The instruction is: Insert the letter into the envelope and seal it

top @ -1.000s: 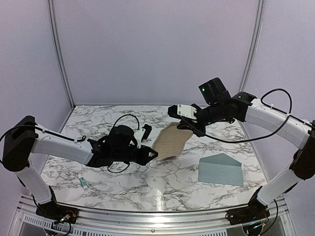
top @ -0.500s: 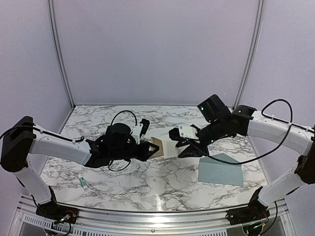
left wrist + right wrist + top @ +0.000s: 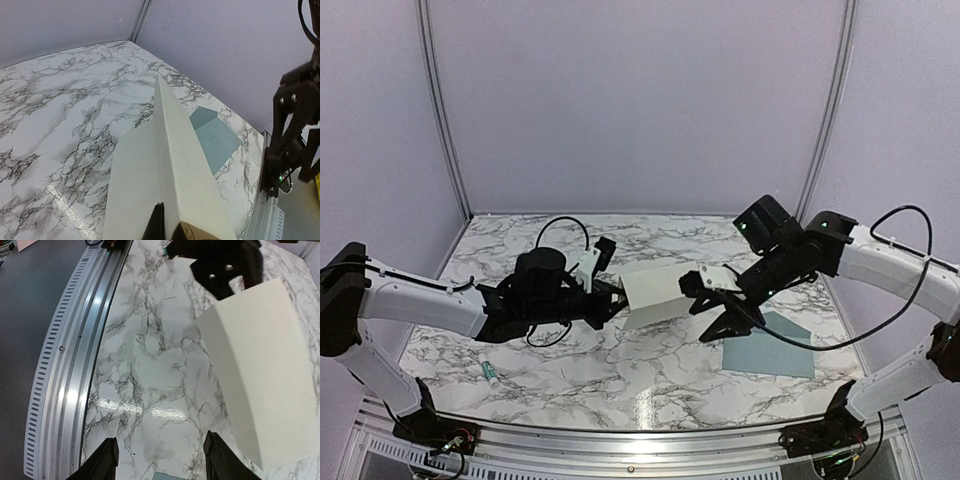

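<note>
The cream letter [image 3: 655, 288], bent into a fold, hangs well above the middle of the marble table, and my left gripper [image 3: 613, 302] is shut on its left edge. In the left wrist view the letter [image 3: 165, 170] rises in a ridge away from my left gripper [image 3: 170, 222]. My right gripper [image 3: 708, 318] stands open just right of the letter, not touching it. In the right wrist view the right gripper [image 3: 160, 436] has only bare table between its fingers, and the letter [image 3: 265, 365] is off to the right. The blue-grey envelope [image 3: 770, 350] lies flat at the right, flap open.
A small green-and-white tube [image 3: 490, 372] lies near the table's front left. The metal rail [image 3: 75, 370] runs along the near edge. Purple walls close the back and sides. The right arm's dark base [image 3: 292, 135] stands nearer the front than the envelope [image 3: 215, 137].
The right gripper let go of the letter, opened, and dropped down to the right. The letter went from raised and flat to folded but still raised, held by the left gripper alone, which shifted slightly left.
</note>
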`<state>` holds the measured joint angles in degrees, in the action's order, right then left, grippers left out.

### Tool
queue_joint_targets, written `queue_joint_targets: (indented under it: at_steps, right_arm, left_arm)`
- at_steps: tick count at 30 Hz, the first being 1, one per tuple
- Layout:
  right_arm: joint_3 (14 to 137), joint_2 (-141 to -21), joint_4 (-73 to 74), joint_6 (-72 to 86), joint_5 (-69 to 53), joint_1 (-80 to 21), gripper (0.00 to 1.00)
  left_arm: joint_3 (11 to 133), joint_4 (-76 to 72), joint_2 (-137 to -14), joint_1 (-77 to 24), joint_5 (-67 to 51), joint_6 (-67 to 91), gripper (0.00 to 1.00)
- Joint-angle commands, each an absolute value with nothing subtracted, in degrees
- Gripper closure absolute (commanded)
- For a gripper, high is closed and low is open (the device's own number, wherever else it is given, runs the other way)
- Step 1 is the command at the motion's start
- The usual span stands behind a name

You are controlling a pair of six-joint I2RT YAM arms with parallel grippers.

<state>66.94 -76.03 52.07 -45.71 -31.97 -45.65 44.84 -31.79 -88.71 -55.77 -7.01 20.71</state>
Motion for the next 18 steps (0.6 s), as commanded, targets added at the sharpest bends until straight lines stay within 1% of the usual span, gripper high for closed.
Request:
queue_joint_targets:
  at_steps: [1, 8, 14, 18]
  right_arm:
    - [72.47, -76.05, 54.21, -48.07, -34.56, -41.41, 0.46]
    - [77.15, -79.20, 53.79, -49.85, -34.72, -40.63, 0.48]
    - [79.71, -83.19, 52.94, -50.14, -35.44, -41.44, 0.43]
    - [80.80, -87.26, 54.60, -50.80, -34.98, -43.89, 0.43]
  left_arm:
    - [45.17, -27.70, -85.10, -55.55, -11.01, 11.66, 1.00]
    - [47.48, -15.41, -80.77, -55.63, -15.65, 4.54, 1.00]
    - [48.51, -6.58, -77.64, -56.43, -16.64, 1.02, 1.00]
    - [48.74, -3.40, -75.91, -57.19, -16.60, -1.86, 1.00]
